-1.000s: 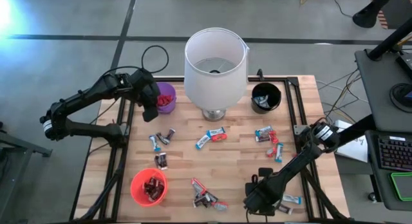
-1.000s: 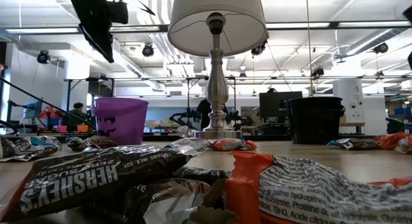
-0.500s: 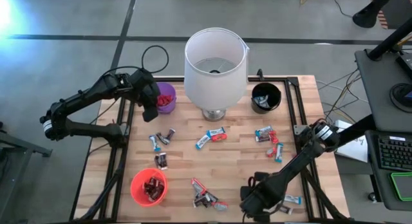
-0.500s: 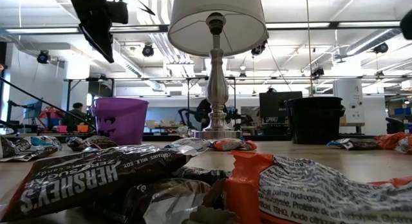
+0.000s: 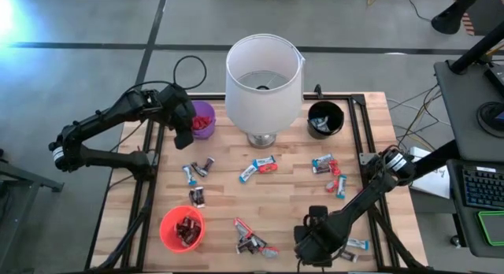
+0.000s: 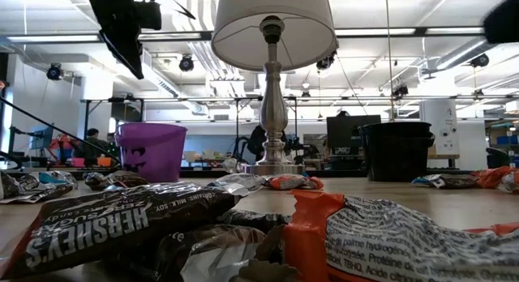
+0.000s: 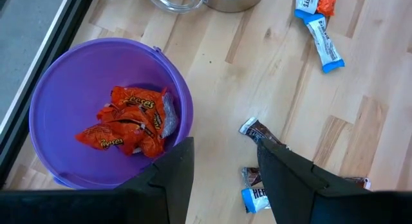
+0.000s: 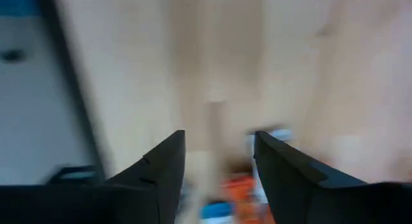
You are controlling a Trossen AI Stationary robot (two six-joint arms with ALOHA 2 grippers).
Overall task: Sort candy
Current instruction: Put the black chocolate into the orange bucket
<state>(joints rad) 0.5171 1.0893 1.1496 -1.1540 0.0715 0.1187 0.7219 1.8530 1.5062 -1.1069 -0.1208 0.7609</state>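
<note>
Right tool (image 5: 309, 249), fingers apart, barely shifted near the candy (image 5: 250, 241); left tool (image 7: 222, 179) open, unmoved.

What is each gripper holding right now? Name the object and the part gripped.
Nothing is held. The left gripper hangs open beside the purple cup, with only table and wrapped candy bars showing between its fingers. The right gripper is open above the table's near edge, also empty.

Small wrapped candy bars (image 5: 257, 165) in red, blue-and-white and dark brown wrappers lie flat in loose clusters across the wooden table (image 5: 287, 191). Orange-wrapped ones (image 7: 129, 121) sit heaped inside the purple cup (image 7: 38, 102). Dark ones (image 5: 187, 229) fill the red cup (image 5: 167, 227).
</note>
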